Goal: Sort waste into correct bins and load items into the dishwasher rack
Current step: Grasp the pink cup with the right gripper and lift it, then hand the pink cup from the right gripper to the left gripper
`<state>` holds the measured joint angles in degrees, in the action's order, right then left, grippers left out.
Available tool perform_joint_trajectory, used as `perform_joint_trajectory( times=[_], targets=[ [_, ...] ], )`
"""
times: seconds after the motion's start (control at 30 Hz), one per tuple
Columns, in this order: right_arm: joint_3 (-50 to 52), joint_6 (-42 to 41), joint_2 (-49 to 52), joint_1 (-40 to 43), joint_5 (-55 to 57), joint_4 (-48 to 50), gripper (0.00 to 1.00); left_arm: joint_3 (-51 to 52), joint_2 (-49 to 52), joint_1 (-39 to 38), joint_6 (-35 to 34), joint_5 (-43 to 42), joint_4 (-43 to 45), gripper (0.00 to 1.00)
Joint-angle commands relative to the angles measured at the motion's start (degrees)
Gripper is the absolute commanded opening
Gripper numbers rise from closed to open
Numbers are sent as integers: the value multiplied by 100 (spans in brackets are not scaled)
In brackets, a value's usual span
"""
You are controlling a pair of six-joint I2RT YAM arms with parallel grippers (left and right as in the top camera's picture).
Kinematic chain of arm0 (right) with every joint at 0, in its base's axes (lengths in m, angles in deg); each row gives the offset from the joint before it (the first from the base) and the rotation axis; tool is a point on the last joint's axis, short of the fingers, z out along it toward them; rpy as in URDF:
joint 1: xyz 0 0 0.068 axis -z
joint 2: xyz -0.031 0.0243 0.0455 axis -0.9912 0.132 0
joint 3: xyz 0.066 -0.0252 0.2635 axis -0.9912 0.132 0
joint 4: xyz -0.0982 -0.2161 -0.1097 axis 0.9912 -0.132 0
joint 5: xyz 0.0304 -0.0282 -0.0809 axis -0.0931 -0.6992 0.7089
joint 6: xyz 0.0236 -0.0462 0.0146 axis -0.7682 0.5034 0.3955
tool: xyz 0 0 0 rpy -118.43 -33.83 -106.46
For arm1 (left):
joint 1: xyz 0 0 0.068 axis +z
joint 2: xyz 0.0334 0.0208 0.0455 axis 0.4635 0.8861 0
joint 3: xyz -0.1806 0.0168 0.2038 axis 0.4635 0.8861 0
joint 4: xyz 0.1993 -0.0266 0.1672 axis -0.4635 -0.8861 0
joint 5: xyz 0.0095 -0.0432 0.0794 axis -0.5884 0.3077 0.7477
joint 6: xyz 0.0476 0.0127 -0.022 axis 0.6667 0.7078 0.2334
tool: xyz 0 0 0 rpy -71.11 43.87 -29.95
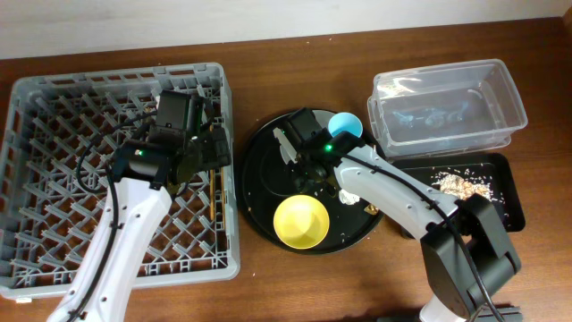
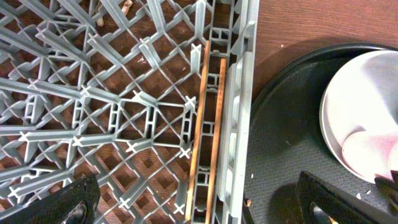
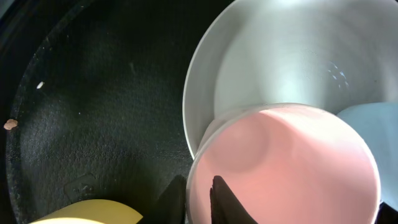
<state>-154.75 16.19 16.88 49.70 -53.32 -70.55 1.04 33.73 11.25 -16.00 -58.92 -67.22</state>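
My right gripper (image 3: 199, 186) is shut on the rim of the pink cup (image 3: 292, 162), one finger inside and one outside. The cup sits on the white plate (image 3: 280, 56), with the light-blue cup (image 3: 373, 124) beside it and the yellow bowl (image 3: 87, 214) nearby. In the overhead view my right gripper (image 1: 308, 165) is over the round black tray (image 1: 259, 188). My left gripper (image 2: 199, 205) is open and empty above the chopsticks (image 2: 208, 124). They lie inside the grey dishwasher rack (image 1: 54, 179) along its right wall.
The clear tub (image 1: 447, 103) stands at the back right. In front of it, the shallow black tray (image 1: 500, 192) holds beige food scraps (image 1: 460, 183). A white crumpled piece (image 1: 350, 195) lies on the round tray by my right arm.
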Motion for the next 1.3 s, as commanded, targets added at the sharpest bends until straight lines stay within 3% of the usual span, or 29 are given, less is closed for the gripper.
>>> perform_joint_trajectory(
  times=[0.0,0.07,0.2,0.37,0.53,0.7,0.77,0.87,0.9,0.93,0.97,1.27],
  targets=[
    [-37,-20,31,11,94,-17,11,-70,-2,-2,-17,-20,9,99],
    [-39,-20,31,11,92,-20,4,-70,-2,-2,-17,-20,9,99],
    [-306,-20,-396,7,55,-188,4,-70,-2,-2,-17,-20,9,99],
    [-1165,-50,-2186,170,-793,-1272,4,-70,-2,-2,-17,-20,9,99],
    [-1222,-229,-3388,1823,-2830,-2114,4,-70,-2,-2,-20,-20,11,99],
    [-1217,837,-3195,3469,-6122,-2518,4,-70,4,-13,-20,-326,210,99],
    [-1217,1290,-3025,3665,-6734,-2750,4,-70,2,-13,260,-1410,190,99],
    [-1217,1674,-2745,3681,-7099,-2973,4,-70,2,4,1742,-5683,1272,99],
    [-1217,1672,-2677,3683,-7154,-2973,4,-70,2,4,1932,-6920,1685,99],
    [-1217,1679,-2623,3681,-7239,-2970,4,-70,2,4,1934,-7582,1991,99],
    [-1217,1790,-2603,3681,-7385,-2973,4,-70,2,2,1930,-8074,2299,99],
    [-1217,2234,-2599,3676,-8808,-2804,4,-70,2,-26,1917,-8870,2468,99]
  ],
)
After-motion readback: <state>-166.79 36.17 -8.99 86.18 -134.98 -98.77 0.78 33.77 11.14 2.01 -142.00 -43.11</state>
